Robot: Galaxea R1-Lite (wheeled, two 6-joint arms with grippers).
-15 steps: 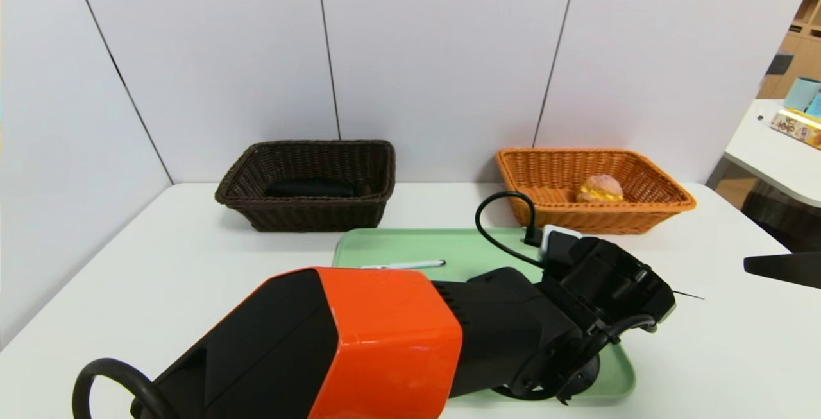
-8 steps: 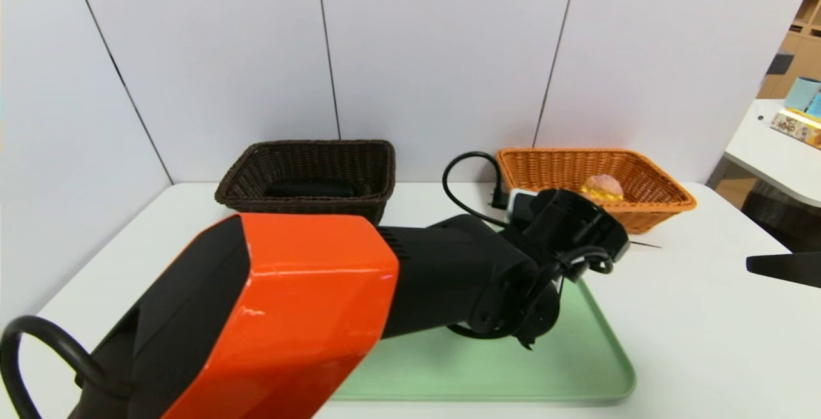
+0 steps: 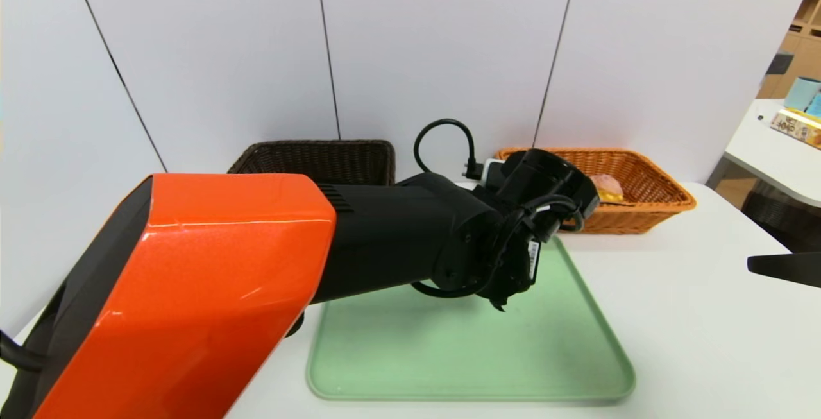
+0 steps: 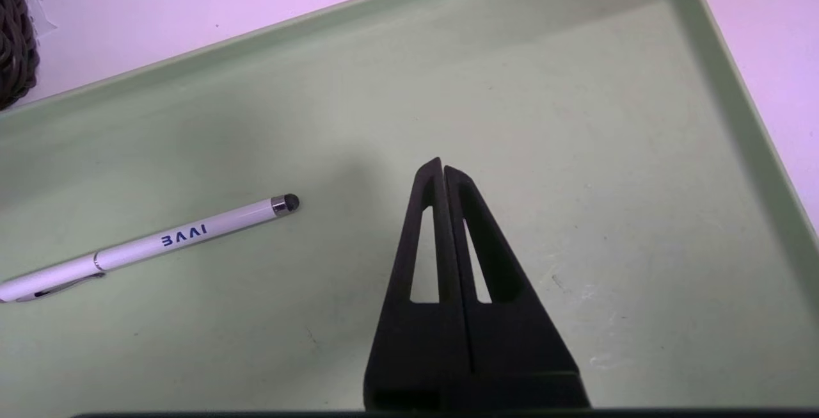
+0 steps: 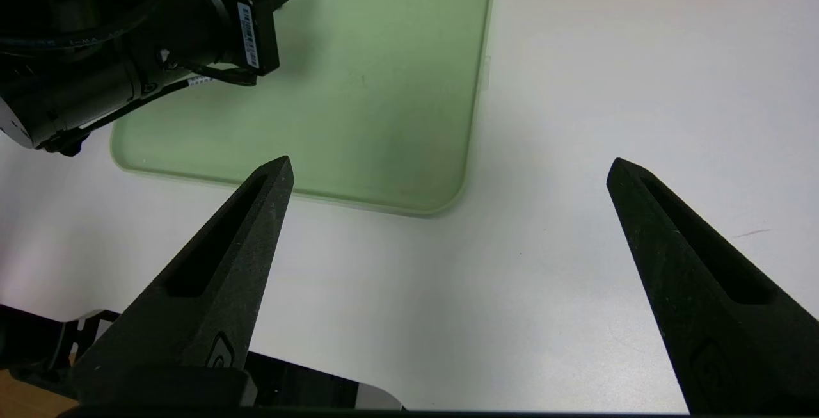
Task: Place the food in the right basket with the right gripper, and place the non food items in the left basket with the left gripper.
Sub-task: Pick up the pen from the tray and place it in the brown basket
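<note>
My left gripper (image 4: 441, 165) is shut and holds nothing. It hovers over the green tray (image 4: 576, 85). The slim white pen (image 4: 153, 242) lies on the tray a short way to one side of its tips. In the head view the left arm's orange shell (image 3: 192, 278) and wrist cover the pen and most of the dark brown left basket (image 3: 321, 153). The bun (image 3: 606, 187) sits inside the orange right basket (image 3: 667, 196). My right gripper (image 5: 448, 165) is open and empty above bare table off the tray's near right corner. One of its fingers (image 3: 782, 268) shows at the head view's right edge.
White wall panels stand close behind both baskets. A side table (image 3: 770, 156) with a box and a cup stands at the far right. The left arm's cable loop (image 3: 442, 143) rises between the baskets.
The left arm has lifted and swung back and to the left across the tray, now covering the pen and the dark basket's front in the head view. The right gripper has not moved.
</note>
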